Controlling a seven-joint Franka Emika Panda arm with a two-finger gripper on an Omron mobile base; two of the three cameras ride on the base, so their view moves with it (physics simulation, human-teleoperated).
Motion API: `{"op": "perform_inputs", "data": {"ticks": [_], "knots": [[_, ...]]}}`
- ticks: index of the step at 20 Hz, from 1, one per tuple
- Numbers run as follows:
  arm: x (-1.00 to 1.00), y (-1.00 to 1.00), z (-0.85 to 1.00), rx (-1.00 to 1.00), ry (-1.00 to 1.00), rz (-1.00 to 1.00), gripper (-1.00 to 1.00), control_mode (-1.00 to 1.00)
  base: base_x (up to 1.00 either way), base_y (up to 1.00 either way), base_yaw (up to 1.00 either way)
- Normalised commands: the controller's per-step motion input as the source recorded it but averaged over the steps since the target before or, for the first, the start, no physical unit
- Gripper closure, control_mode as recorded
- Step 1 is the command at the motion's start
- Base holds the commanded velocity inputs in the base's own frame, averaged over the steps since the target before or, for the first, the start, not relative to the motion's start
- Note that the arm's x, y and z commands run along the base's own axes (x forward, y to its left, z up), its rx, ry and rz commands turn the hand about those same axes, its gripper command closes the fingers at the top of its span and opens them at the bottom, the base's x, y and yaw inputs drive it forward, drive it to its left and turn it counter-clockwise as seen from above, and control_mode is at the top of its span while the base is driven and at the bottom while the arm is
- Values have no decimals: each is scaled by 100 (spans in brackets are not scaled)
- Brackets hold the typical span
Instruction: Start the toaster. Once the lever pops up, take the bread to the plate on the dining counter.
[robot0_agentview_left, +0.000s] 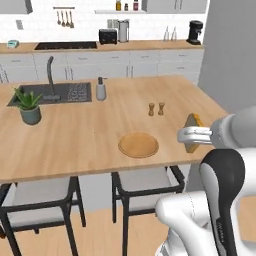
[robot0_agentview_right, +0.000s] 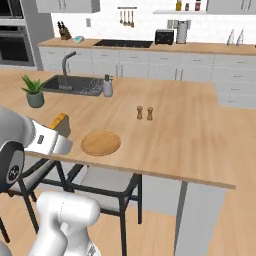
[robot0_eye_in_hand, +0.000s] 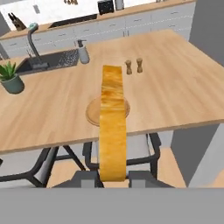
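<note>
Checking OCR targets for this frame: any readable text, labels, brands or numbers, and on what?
No readable text in any view.
toaster: front panel too small and blurred to read.
coffee machine: no legible marking.
bottles on the shelf: labels too small to read.
bread, plate, dining counter: no markings.

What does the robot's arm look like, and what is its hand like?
The arm is made of smooth, rounded white shells with dark, almost black bands at its joints. The gripper is a white block at the arm's end, and its two small fingertips are dark grey. No cables or markings show.
</note>
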Motion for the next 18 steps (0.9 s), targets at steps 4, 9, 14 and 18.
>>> {"op": "perform_inputs", "data": {"ticks": [4,9,14,18], "knots": [[0,0,0,0,0,0,100,100,31,32,-42],[0,0,0,0,0,0,100,100,31,28,-41],[0,0,0,0,0,0,100,100,32,22,-22],[0,0,0,0,0,0,100,100,0,0,0]]}}
